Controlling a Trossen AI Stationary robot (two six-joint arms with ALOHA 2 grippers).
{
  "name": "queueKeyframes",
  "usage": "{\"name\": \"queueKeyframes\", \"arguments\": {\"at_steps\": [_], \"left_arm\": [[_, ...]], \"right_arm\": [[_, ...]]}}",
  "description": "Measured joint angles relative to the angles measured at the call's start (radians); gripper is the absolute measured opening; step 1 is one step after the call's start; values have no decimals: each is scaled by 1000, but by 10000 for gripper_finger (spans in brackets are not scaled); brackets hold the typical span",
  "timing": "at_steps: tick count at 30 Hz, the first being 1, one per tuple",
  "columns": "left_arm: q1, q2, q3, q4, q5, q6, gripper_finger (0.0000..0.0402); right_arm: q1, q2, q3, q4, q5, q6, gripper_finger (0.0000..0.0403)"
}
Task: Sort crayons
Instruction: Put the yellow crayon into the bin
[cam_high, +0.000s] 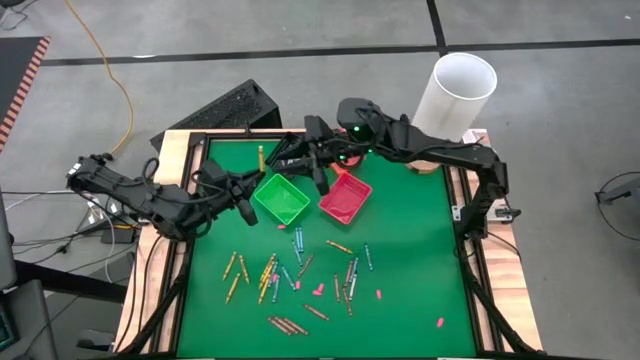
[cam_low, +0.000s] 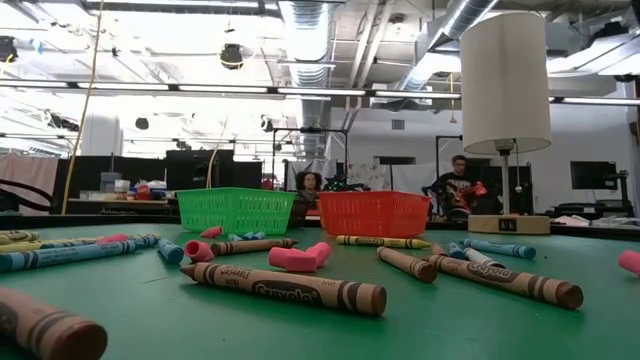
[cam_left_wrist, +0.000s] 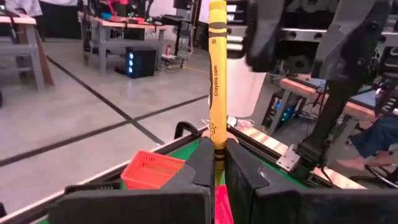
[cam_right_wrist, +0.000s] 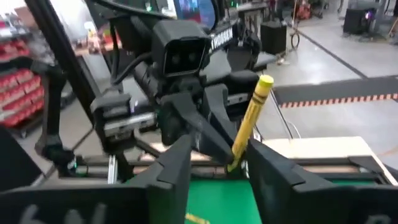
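Paper-wrapped yellow crayon (cam_left_wrist: 217, 74) stands clenched in left claw (cam_left_wrist: 216, 171); right claw (cam_right_wrist: 214, 163) released.

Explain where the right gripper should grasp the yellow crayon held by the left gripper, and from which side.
Grip the free upper half of the yellow crayon, clear of the left gripper, which clamps its lower end. The stick is thin and stands out past those fingers, so the open right gripper, facing it, would likely best come straight on and close across the shaft.

Lab, exposed ducts (cam_low: 300, 40), workbenches (cam_left_wrist: 118, 28)
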Motion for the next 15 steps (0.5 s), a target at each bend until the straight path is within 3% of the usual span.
{"name": "queueKeyframes", "arguments": {"at_steps": [7,15], "left_arm": [[29,3,4,60,47,103,2],[91,3,4,62,151,118,2]], "right_arm": [[-12,38,-1,115,3,46,199],[-16,79,0,173,7,56,195]]}}
